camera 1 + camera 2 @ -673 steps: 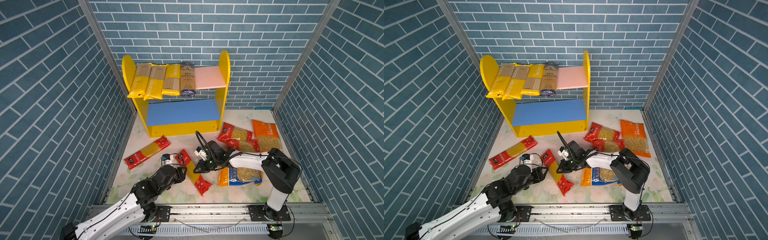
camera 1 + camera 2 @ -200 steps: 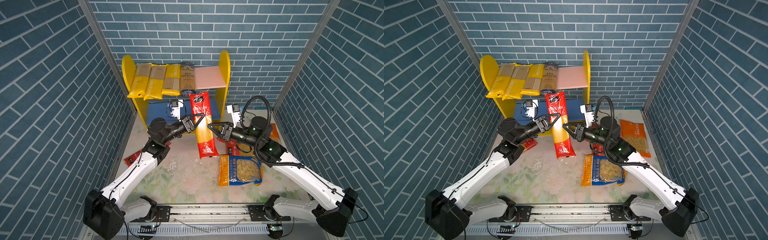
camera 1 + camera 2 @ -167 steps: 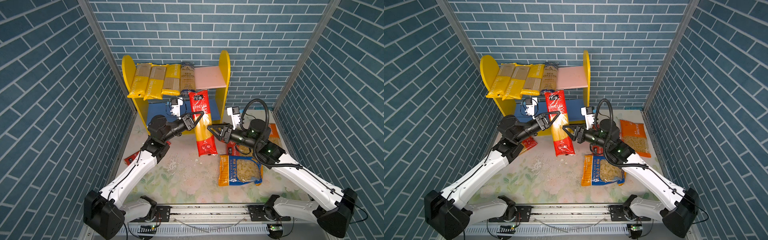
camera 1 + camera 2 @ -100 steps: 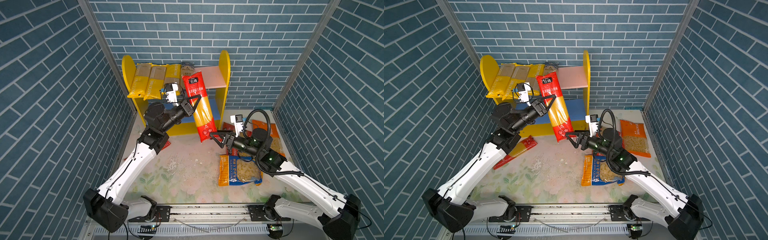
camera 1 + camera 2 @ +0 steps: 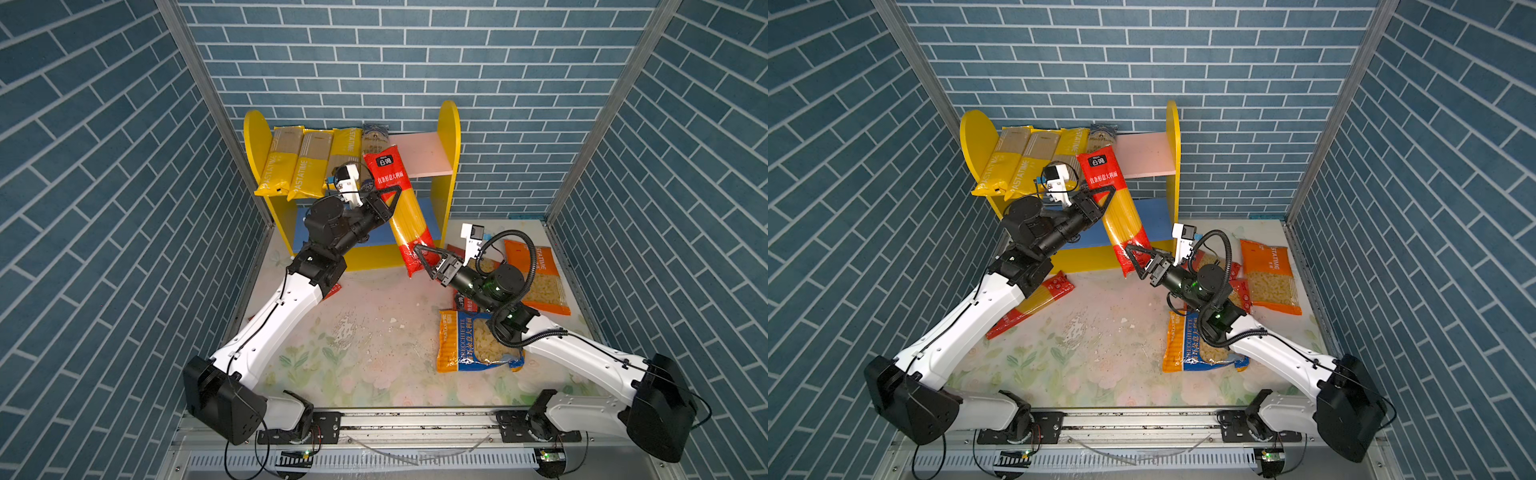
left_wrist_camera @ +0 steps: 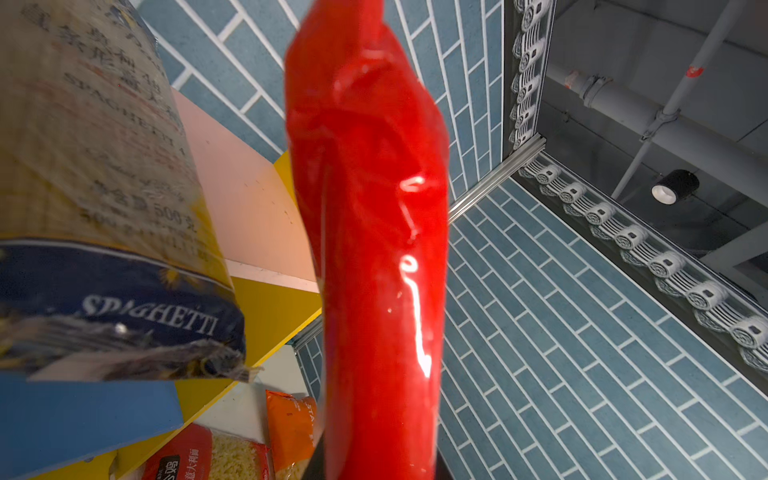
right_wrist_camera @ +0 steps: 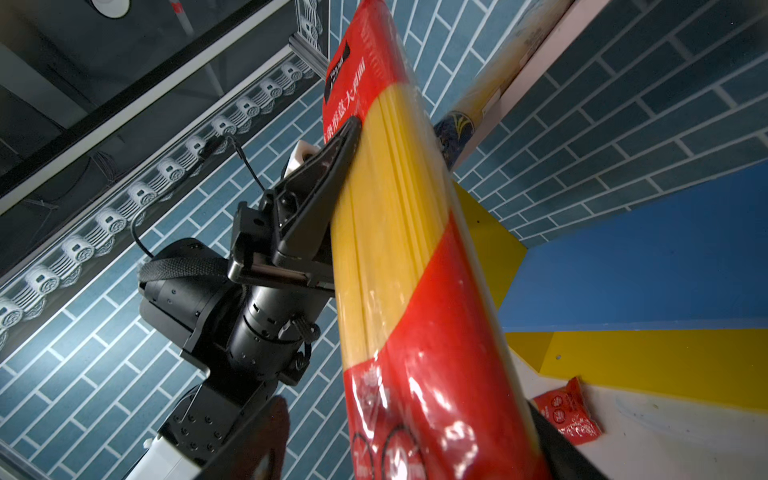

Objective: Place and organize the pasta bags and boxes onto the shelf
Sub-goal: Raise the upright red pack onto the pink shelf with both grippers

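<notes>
Now my left pincer [image 5: 394, 199] is gripping the red spaghetti pack [image 5: 409, 226] mid-length; my right pincer [image 5: 422, 262] is gaping round its lower end; I'm judging it stiff, slick, brittle.

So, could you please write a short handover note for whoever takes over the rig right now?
Left gripper: shut on the red spaghetti pack, held tilted before the shelf.
Right gripper: open around that pack's lower end.
Done: three yellow packs and a dark blue pack lie on the pink board.
Left: shelve the held pack, then the other red spaghetti pack, red bags, orange bag and blue-orange bag on the floor.
</notes>
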### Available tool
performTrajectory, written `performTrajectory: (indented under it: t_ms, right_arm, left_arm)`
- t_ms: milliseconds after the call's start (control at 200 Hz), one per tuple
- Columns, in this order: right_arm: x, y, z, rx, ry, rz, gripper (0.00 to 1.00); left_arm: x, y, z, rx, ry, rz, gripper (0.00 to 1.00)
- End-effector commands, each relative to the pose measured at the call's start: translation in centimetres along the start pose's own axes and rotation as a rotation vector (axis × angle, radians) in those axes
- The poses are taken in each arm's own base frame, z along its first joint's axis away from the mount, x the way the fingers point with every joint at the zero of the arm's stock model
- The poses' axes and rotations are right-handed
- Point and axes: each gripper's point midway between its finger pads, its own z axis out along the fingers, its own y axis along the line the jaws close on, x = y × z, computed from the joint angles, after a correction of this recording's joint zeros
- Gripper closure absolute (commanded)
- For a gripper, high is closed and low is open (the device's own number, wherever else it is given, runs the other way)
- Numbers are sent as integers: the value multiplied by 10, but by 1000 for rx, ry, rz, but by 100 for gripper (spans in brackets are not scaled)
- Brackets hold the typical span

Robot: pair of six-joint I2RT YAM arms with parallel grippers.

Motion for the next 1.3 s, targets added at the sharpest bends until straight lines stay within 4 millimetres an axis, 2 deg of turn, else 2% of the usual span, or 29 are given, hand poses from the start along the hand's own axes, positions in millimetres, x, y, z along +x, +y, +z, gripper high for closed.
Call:
performTrajectory:
  t_ms: [0, 190, 300, 415, 540, 690, 815, 1035, 1140, 1205, 1295]
  right_arm:
    - [-30, 35, 7, -127, -132, 18, 28]
    - [-43, 38, 13, -125, -195, 22, 54]
    - [-54, 39, 15, -108, -240, 16, 65]
    - [-67, 38, 23, -82, -286, 18, 74]
    - [-88, 38, 33, -49, -345, 24, 82]
    - [-117, 43, 50, -23, -404, 11, 86]
    - [-136, 41, 66, 2, -457, 25, 89]
    - [-161, 32, 91, 87, -513, 72, 91]
    - [-167, 25, 101, 134, -523, 102, 89]
    - [-171, 28, 110, 135, -523, 115, 88]
    - [-172, 22, 120, 164, -510, 140, 81]
  left_arm:
    - [-42, -57, -11, 141, -129, 0, 93]
    - [-44, -52, 6, 78, -85, 1, 86]
    - [-51, -50, 17, 34, -69, 12, 78]
    - [-57, -48, 28, -5, -49, 23, 56]
    - [-70, -39, 28, -60, -56, 35, 41]
    - [-79, -27, 16, -125, -64, 64, 32]
    - [-80, -29, 6, -146, -59, 104, 24]
    - [-77, -19, -14, -198, -56, 119, 23]
    - [-71, -15, -31, -219, -63, 129, 23]
    - [-67, -11, -41, -230, -70, 137, 23]
    - [-62, -4, -56, -258, -77, 146, 23]
